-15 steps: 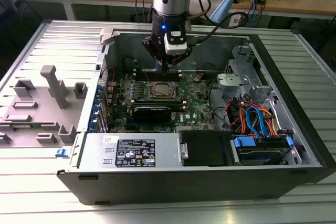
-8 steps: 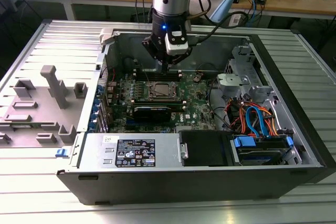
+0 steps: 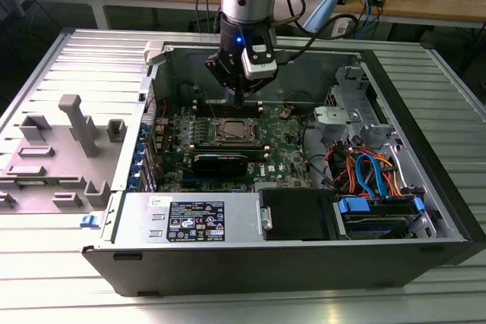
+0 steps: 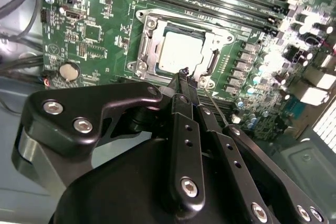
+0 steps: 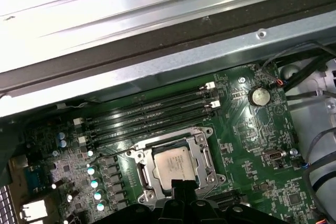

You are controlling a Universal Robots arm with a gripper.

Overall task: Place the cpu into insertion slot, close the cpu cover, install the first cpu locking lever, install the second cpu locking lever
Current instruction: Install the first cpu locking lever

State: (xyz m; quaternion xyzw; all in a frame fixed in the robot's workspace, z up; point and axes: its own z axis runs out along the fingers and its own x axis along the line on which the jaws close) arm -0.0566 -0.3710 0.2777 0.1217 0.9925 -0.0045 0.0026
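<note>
The end effector (image 4: 184,73) is clenched on nothing, tips right by the cpu cover (image 4: 148,51), the cpu (image 4: 181,53) sitting under it.

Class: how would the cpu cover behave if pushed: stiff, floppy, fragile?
Probably stiff: the cpu cover looks like silvery metal. Likely light: its middle is cut out around the cpu. The thin frame might bend if forced.
</note>
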